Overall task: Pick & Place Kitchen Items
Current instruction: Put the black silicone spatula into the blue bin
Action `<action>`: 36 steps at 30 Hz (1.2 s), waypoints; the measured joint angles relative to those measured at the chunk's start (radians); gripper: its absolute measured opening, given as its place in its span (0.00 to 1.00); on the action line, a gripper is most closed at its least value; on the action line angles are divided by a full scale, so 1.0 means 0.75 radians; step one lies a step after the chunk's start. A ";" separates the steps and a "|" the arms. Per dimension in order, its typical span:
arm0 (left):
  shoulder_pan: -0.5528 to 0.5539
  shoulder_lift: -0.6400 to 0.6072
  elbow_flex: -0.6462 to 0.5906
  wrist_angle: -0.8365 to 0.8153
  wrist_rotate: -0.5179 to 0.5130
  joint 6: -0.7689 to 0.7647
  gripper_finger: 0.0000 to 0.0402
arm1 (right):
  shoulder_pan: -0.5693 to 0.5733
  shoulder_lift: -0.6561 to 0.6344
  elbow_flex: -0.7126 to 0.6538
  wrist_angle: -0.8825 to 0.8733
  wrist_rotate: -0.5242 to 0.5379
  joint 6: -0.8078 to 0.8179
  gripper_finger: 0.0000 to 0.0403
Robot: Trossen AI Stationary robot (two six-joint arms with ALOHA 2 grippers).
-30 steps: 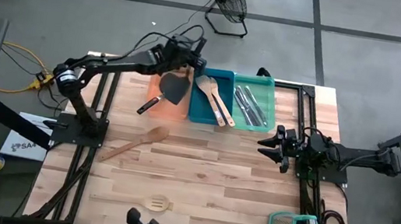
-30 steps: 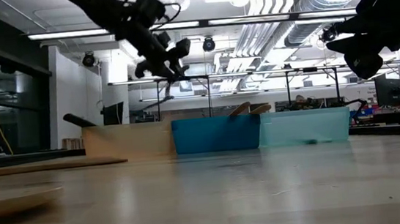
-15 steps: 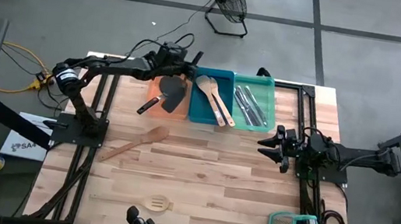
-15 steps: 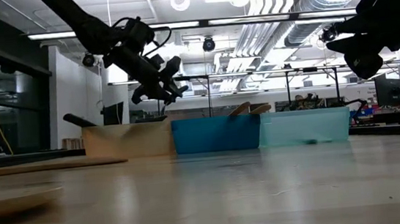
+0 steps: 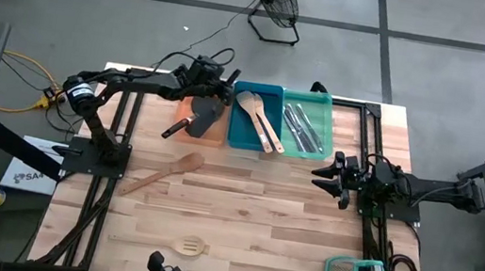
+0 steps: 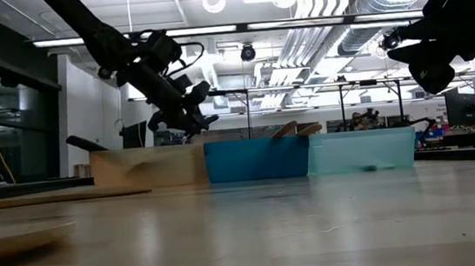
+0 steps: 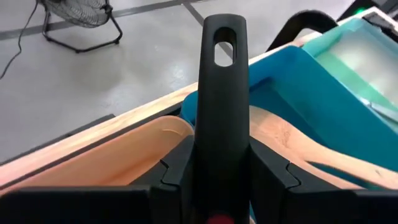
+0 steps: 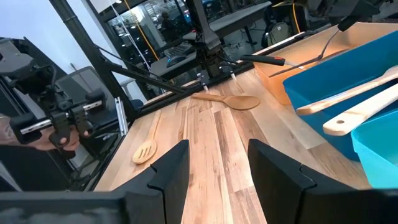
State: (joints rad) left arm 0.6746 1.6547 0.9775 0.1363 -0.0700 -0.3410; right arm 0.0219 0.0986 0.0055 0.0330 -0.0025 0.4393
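Two black fingers of the left gripper (image 7: 217, 177) were clamped on a black spatula handle (image 7: 222, 81), held low over the orange rectangular tray (image 5: 209, 134), apparently for release there. Well apart, the right gripper (image 5: 324, 177) was kept open above bare table.

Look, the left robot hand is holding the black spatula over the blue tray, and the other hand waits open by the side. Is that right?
Not quite. The left gripper holds the black spatula over the orange tray, not the blue tray beside it; the high view shows this. The rest is right: the right gripper waits open at the table's right side.
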 joint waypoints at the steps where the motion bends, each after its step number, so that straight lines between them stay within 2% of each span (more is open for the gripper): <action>1: 0.000 0.000 0.000 0.000 0.000 0.019 0.26 | 0.000 0.000 0.000 0.000 -0.001 0.000 0.39; 9: -0.001 0.000 0.000 -0.068 -0.056 0.164 0.26 | 0.000 0.000 0.000 0.000 0.000 0.000 0.39; 14: 0.000 0.000 0.000 -0.136 -0.154 0.171 0.26 | -0.001 0.000 -0.001 0.000 0.000 0.000 0.39; 19: 0.000 0.000 0.000 -0.145 -0.180 0.192 0.26 | 0.000 0.000 0.000 0.000 -0.001 0.000 0.39; 25: 0.000 0.000 0.000 -0.225 -0.312 0.210 0.26 | 0.000 0.000 0.000 0.000 0.000 0.000 0.39; 27: 0.000 0.000 0.000 -0.231 -0.344 0.219 0.30 | -0.001 0.000 0.000 0.000 0.000 0.000 0.39; 30: 0.000 0.000 0.000 -0.231 -0.354 0.252 0.36 | 0.000 0.000 -0.001 0.000 0.000 0.000 0.39; 36: 0.000 0.000 0.001 -0.230 -0.304 0.255 0.38 | 0.000 0.000 0.000 0.000 0.000 0.000 0.39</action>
State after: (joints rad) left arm 0.6746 1.6547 0.9779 -0.0364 -0.2977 -0.1497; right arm 0.0219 0.0986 0.0055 0.0330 -0.0027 0.4395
